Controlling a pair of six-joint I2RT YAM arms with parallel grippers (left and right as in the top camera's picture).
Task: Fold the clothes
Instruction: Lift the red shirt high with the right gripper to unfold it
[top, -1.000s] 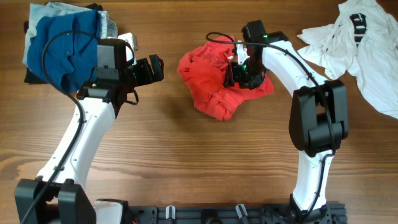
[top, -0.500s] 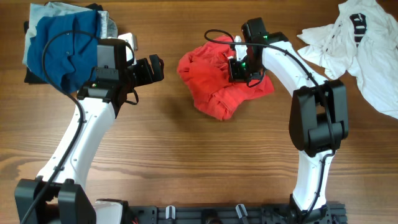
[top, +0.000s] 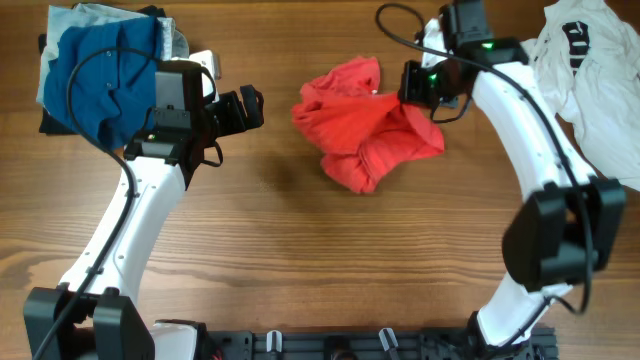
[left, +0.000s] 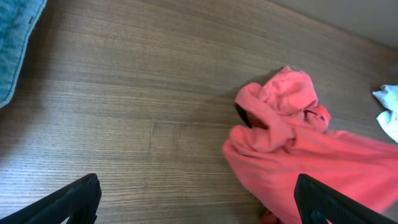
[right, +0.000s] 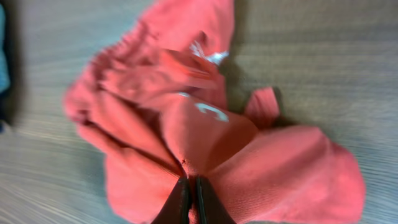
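- Cloth in a stack, a blue garment (top: 100, 75) topmost over grey and dark layers, lies behind the left fingers (top: 248, 106) at the far left of the wooden tabletop (top: 300, 250).
- Left fingers are spread wide with nothing between them, hovering over bare wood grain. The red garment (top: 365, 125) lies ahead of them and to their right, apart.
- Red garment is a soft, crumpled heap with bunched folds and a small white mark.
- Right fingers (right: 176, 208) are pinched nearly together on a fold at the heap's right edge.
- White garment (top: 590, 70), rumpled with dark markings, lies beyond the right fingers, apart from the red.
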